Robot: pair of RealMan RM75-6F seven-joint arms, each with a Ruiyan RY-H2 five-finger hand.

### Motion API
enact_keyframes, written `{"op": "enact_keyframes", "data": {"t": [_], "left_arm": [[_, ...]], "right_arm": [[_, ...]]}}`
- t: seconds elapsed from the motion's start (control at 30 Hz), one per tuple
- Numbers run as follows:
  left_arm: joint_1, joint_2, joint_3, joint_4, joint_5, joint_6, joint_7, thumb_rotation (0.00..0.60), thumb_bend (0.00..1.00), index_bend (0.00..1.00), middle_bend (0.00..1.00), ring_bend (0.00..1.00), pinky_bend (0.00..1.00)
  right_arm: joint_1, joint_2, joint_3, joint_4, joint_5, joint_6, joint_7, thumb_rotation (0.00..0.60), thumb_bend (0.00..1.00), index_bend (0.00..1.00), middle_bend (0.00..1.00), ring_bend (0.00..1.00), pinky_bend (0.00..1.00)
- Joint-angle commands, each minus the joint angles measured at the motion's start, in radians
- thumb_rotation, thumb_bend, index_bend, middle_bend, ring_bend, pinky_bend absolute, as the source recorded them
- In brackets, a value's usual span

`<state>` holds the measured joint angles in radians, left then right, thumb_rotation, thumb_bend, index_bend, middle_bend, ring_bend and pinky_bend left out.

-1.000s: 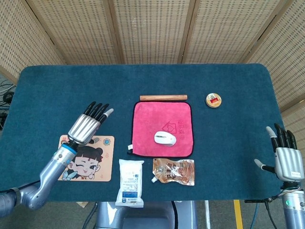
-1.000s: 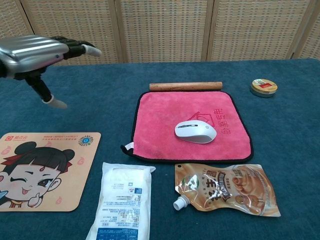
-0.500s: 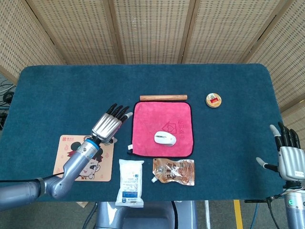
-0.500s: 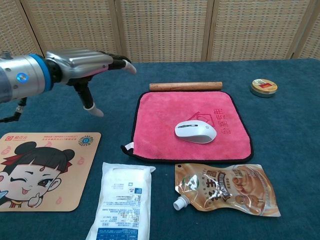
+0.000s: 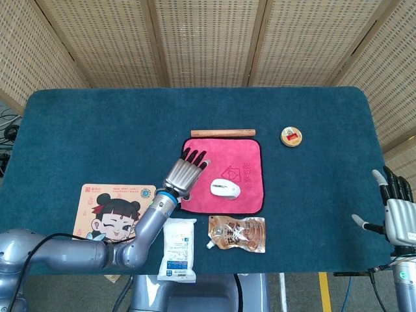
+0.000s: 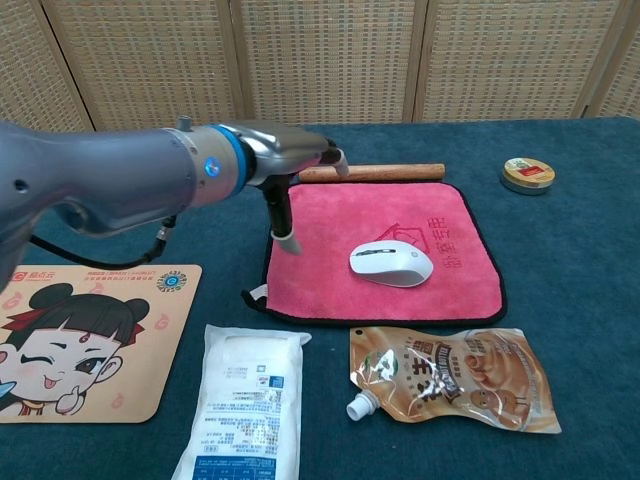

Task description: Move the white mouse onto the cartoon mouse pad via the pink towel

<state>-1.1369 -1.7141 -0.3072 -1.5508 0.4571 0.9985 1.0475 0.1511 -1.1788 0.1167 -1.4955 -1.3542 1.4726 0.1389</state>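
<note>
Teal table [image 5: 97,130] has a pink towel [image 5: 227,159], cartoon mouse pad [image 5: 107,211], wooden stick [image 5: 223,132], tin [image 5: 291,136], and two pouches [image 5: 237,233] near the front.

The mouse [image 6: 391,263] lies on the towel [image 6: 330,280], right of the mouse pad [image 6: 90,345].

mouse [image 5: 225,188]: white, flat on towel, centre | towel [image 5: 244,162]: pink, spread, centre | pad [image 5: 114,211]: cartoon, lower left

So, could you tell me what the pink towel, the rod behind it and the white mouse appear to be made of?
Pink towel: soft cloth, probably microfibre, with a matte fuzzy surface and a dark stitched border.
Rod: looks like wood, brown with a grainy, unpolished finish.
White mouse: smooth plastic, judging by its slight sheen, with a grey strip on the top.
</note>
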Motion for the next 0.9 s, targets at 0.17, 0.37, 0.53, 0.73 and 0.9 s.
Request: {"op": "enact_keyframes", "data": {"t": [0.17, 0.37, 0.53, 0.73, 0.9], "left_arm": [[-0.117, -0.099, -0.033, 0.101, -0.119, 0.047, 0.070, 0.600, 0.05, 0.16, 0.00, 0.00, 0.00], [-0.185, -0.172, -0.050, 0.197, -0.165, 0.042, 0.093, 0.600, 0.05, 0.17, 0.00, 0.00, 0.00], [-0.219, -0.210, -0.047, 0.248, -0.177, 0.035, 0.107, 0.600, 0.05, 0.17, 0.00, 0.00, 0.00], [-0.249, -0.239, -0.053, 0.297, -0.221, 0.035, 0.140, 0.600, 0.05, 0.17, 0.00, 0.00, 0.00], [-0.269, -0.260, -0.067, 0.342, -0.256, 0.028, 0.159, 0.600, 0.05, 0.17, 0.00, 0.00, 0.00]], "right_arm": [[-0.004, 0.009, 0.007, 0.002, -0.004, -0.019, 0.030, 0.600, 0.00, 0.00, 0.00, 0.00, 0.00], [-0.007, 0.017, 0.012, 0.004, -0.006, -0.033, 0.059, 0.600, 0.00, 0.00, 0.00, 0.00, 0.00], [-0.010, 0.024, 0.018, 0.011, -0.001, -0.047, 0.087, 0.600, 0.00, 0.00, 0.00, 0.00, 0.00], [-0.012, 0.029, 0.021, 0.014, -0.006, -0.053, 0.111, 0.600, 0.00, 0.00, 0.00, 0.00, 0.00], [-0.014, 0.031, 0.022, 0.015, -0.010, -0.056, 0.121, 0.600, 0.00, 0.00, 0.00, 0.00, 0.00]]}}
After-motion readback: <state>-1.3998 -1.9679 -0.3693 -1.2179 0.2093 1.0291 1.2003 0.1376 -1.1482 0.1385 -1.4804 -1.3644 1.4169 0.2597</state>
